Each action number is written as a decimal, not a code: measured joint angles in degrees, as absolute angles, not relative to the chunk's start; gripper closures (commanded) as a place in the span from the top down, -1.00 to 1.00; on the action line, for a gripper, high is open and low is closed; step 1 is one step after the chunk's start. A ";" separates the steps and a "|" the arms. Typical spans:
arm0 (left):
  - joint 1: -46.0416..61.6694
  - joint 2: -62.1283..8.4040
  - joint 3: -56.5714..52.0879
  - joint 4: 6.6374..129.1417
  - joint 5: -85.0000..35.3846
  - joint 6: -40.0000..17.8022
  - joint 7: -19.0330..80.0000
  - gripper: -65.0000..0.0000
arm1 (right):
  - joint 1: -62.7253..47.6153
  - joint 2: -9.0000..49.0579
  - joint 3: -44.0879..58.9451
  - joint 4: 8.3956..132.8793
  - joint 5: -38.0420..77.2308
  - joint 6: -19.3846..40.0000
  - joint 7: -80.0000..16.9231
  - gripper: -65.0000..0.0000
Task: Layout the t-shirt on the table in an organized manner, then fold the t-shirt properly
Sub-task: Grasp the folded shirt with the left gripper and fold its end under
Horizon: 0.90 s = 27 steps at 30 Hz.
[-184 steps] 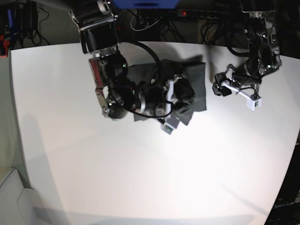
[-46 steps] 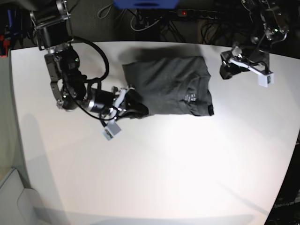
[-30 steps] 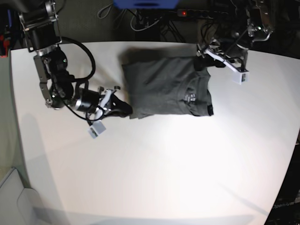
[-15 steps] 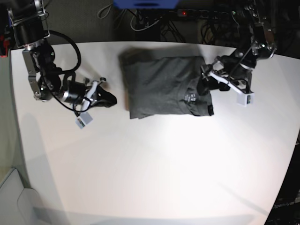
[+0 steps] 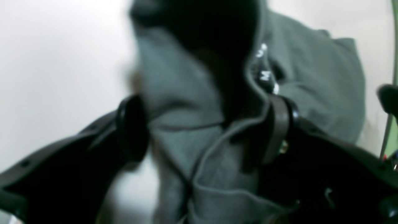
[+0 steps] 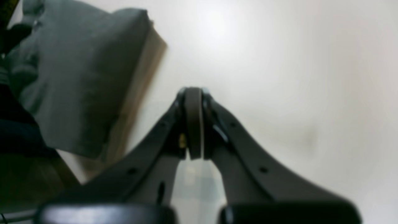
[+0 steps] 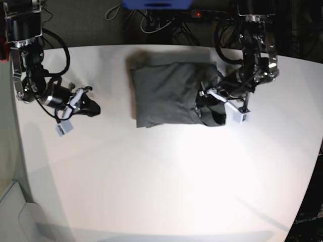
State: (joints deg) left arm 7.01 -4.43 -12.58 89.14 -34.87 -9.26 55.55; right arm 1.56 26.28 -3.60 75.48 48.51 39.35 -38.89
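The dark grey t-shirt lies folded into a rough rectangle on the far middle of the white table. My left gripper sits low over the shirt's right edge, at the collar. In the left wrist view its jaws stand wide open, with collar fabric lying between the fingers. My right gripper is to the left of the shirt, apart from it, over bare table. In the right wrist view it is shut with nothing between its pads, and the t-shirt shows at upper left.
Cables and a power strip run along the dark floor beyond the table's far edge, beside a blue object. A white tag hangs from each gripper. A pale surface sits off the table's front left corner.
My left gripper has moved across to the shirt's collar edge. My right gripper has pulled further left, away from the shirt, still shut.
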 measured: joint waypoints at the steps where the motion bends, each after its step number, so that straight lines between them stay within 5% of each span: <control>1: 6.39 -4.45 -11.51 88.18 -35.24 -9.28 54.94 0.44 | 1.61 26.28 -3.60 75.48 48.53 39.38 -38.76 -1.00; 6: 4.75 -4.45 -8.14 85.80 -35.99 -9.54 53.89 0.33 | -0.60 27.00 1.78 75.75 48.77 39.38 -38.39 -1.00; 11: 1.13 -6.48 -2.11 84.71 -28.53 -9.72 56.14 -0.73 | -4.95 27.31 10.81 80.16 48.40 39.40 -38.94 -1.00; 13: -2.00 -7.27 2.22 82.48 -26.17 -10.15 55.51 -0.92 | -7.38 27.46 15.79 82.72 48.58 39.38 -38.37 -1.00; 18: -10.17 -8.32 11.77 75.68 -24.14 -10.28 54.74 -0.95 | -14.61 27.44 26.65 86.24 48.62 39.38 -38.81 -1.00; 27: -28.01 -9.34 46.22 68.34 -13.50 -9.50 50.26 -0.95 | -25.52 25.15 44.27 87.88 48.69 39.40 -38.72 -1.00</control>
State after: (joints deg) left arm -28.01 -9.34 46.22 68.34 -13.50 -9.50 50.26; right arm -25.52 25.15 44.27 87.88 48.69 39.40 -38.72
